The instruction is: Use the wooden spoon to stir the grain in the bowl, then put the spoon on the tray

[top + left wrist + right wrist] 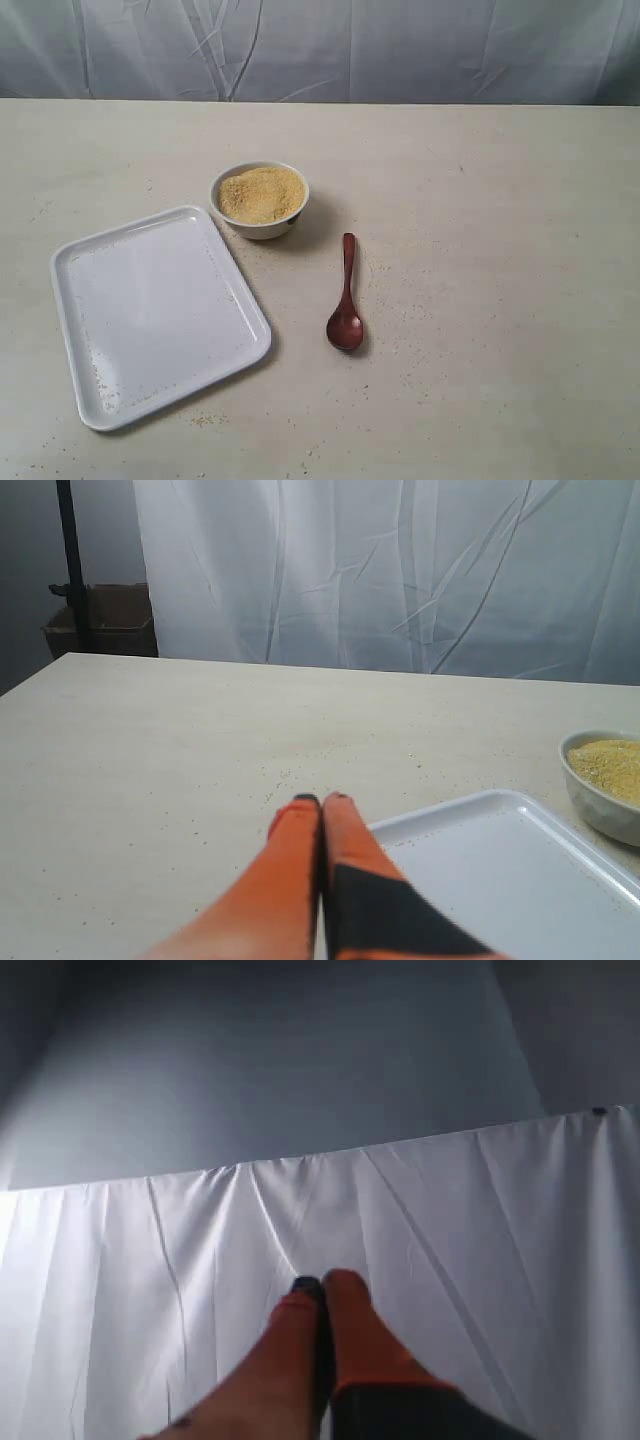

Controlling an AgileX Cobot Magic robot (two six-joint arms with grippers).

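One bowl point(262, 229), white, holding one mound of grain point(261, 193). One tray point(150, 310) just beside the bowl, toward the left arm's side; a few stray granules on it. One wooden spoon point(346, 295) flat on the table point(500, 250), apart from tray and bowl, handle toward the bowl. Two grippers: left gripper point(321, 800) fingers pressed together, nothing held, near a tray corner. Right gripper point(322, 1282) also closed and empty, aimed at the white curtain point(450, 1260)
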